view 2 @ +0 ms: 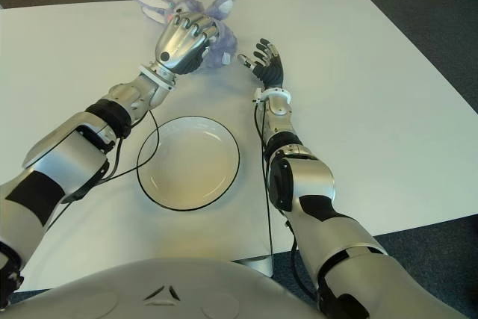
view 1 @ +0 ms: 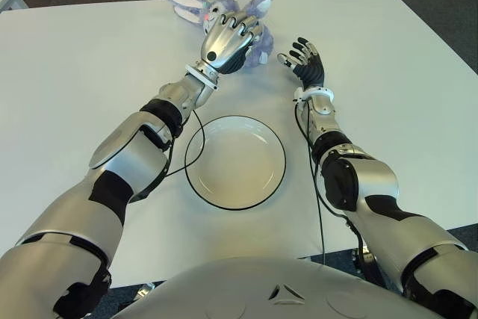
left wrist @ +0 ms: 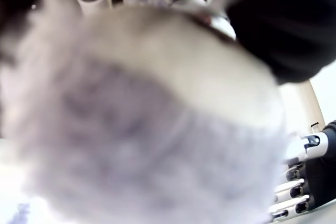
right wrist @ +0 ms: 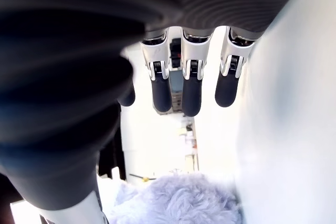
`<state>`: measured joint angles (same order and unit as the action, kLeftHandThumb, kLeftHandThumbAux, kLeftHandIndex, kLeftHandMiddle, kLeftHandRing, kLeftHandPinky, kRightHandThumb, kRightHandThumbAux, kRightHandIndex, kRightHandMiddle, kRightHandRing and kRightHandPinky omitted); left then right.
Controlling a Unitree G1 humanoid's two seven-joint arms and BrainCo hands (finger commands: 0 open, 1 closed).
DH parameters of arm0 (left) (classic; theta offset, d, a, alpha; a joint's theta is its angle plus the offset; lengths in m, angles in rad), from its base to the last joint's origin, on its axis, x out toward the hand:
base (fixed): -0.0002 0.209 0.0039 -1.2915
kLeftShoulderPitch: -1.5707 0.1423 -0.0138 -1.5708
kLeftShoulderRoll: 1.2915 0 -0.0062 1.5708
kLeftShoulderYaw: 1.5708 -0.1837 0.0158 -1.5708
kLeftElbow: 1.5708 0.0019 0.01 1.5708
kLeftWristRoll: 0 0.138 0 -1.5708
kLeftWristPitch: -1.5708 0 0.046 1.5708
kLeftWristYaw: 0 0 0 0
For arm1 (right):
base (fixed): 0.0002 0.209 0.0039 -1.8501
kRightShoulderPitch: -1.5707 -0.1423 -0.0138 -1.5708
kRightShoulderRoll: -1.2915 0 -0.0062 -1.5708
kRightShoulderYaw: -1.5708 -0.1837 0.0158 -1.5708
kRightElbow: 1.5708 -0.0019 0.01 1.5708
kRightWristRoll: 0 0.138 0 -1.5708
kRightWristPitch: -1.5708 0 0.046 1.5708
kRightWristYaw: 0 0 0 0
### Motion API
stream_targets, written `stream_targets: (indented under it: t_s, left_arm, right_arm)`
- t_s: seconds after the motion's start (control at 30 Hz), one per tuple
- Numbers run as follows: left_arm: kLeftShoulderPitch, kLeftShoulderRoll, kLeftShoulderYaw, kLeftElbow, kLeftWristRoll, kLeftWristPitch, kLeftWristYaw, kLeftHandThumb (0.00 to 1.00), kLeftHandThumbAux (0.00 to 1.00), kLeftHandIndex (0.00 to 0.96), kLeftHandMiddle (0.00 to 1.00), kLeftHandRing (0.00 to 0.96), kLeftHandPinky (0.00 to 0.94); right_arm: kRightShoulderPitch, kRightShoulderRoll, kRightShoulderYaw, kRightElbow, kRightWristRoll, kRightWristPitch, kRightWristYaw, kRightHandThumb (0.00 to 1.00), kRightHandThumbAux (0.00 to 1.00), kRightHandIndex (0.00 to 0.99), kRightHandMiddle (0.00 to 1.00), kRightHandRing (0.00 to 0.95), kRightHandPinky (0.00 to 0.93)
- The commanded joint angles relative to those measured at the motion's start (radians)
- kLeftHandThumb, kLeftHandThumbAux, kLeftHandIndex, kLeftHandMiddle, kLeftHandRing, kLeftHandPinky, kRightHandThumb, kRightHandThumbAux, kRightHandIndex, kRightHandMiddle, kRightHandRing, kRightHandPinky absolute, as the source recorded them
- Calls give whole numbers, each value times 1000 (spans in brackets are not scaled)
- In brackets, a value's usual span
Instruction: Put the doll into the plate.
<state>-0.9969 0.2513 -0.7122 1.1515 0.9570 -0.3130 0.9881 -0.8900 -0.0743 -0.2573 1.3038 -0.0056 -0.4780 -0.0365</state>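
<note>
the fingers (view 1: 240,29) of the left hand (view 1: 228,41) are curled down over the doll (view 1: 213,11), grasping it at the far side of the white table (view 1: 89,65). in the left wrist view, pale lilac and white plush fills the area directly under the palm. the doll is a soft rabbit: lilac fur, 2 long ears with white inner faces projecting past the fingertips on the robot's left, and a white face with a pink cheek patch. a further lilac limb or ear shows beyond the knuckles on the right. the doll lies on the table surface, outside the plate (view 1: 278,160).

the right hand (view 1: 305,62) is just beside the doll, on its right, not touching it. its fingers (right wrist: 191,88) are extended and relaxed, holding nothing.

the plate is round, white, with 1 dark rim line. it sits nearer the robot than both sets of fingers, between the 2 forearms, with nothing in it.
</note>
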Motion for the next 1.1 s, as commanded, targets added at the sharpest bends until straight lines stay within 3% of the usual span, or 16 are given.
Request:
stream_targets:
  t_s: [0.03, 0.3, 0.8, 1.1]
  left_arm:
    - [-3, -1, 10, 24, -14, -4, -21, 842, 662, 400, 533, 504, 465]
    - [-13, -9, 29, 41, -39, -6, -56, 853, 655, 423, 570, 589, 568]
    - [-20, -19, 50, 56, -69, 1, -65, 851, 652, 420, 580, 581, 546]
    - [-23, -23, 50, 60, -77, 6, -68, 851, 651, 425, 574, 604, 589]
  right_arm:
    - [11, 10, 0, 22, 3, 22, -1, 95, 847, 130, 157, 155, 169]
    - [11, 12, -2, 22, 6, 21, 1, 92, 841, 132, 157, 159, 173]
    - [9, 12, -5, 21, 9, 17, -2, 101, 837, 131, 156, 158, 169]
    - [9, 11, -4, 20, 7, 16, -3, 81, 836, 128, 148, 151, 171]
